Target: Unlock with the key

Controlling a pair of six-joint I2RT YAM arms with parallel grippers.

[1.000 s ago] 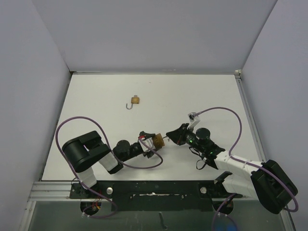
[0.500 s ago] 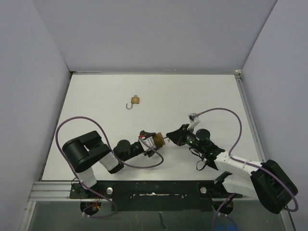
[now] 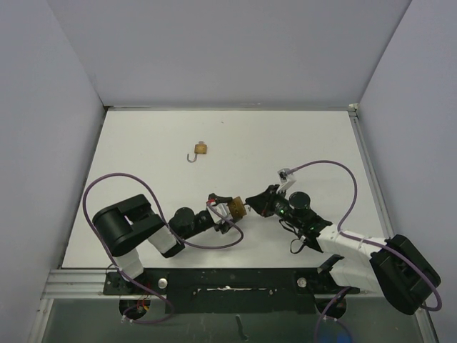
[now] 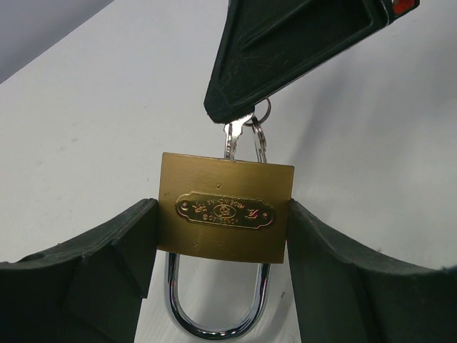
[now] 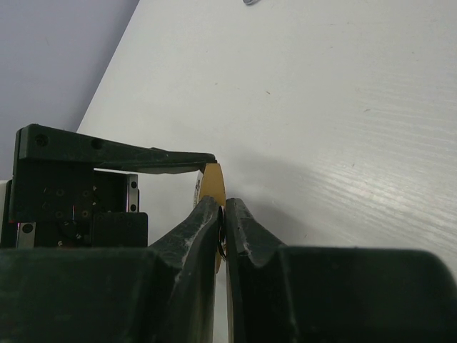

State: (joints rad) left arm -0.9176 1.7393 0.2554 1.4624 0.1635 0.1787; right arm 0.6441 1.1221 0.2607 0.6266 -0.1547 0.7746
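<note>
My left gripper [image 4: 223, 236] is shut on a brass padlock [image 4: 224, 208], its two fingers pressing the body's sides. The steel shackle [image 4: 214, 314] hangs closed below the body. A silver key [image 4: 230, 140] stands in the keyhole on the padlock's top edge, with a key ring [image 4: 261, 114] beside it. My right gripper [image 5: 223, 214] is shut on the key's head; its dark finger shows in the left wrist view [image 4: 293, 50]. In the top view the padlock [image 3: 233, 208] sits between the left gripper [image 3: 218, 212] and the right gripper [image 3: 251, 203], near the table's front middle.
A second small brass padlock [image 3: 201, 149] with its shackle open lies on the white table [image 3: 300, 136] at the back left. Grey walls enclose the table on three sides. Purple cables loop beside both arms.
My right gripper has hardly moved. The left gripper and padlock have stayed put.
</note>
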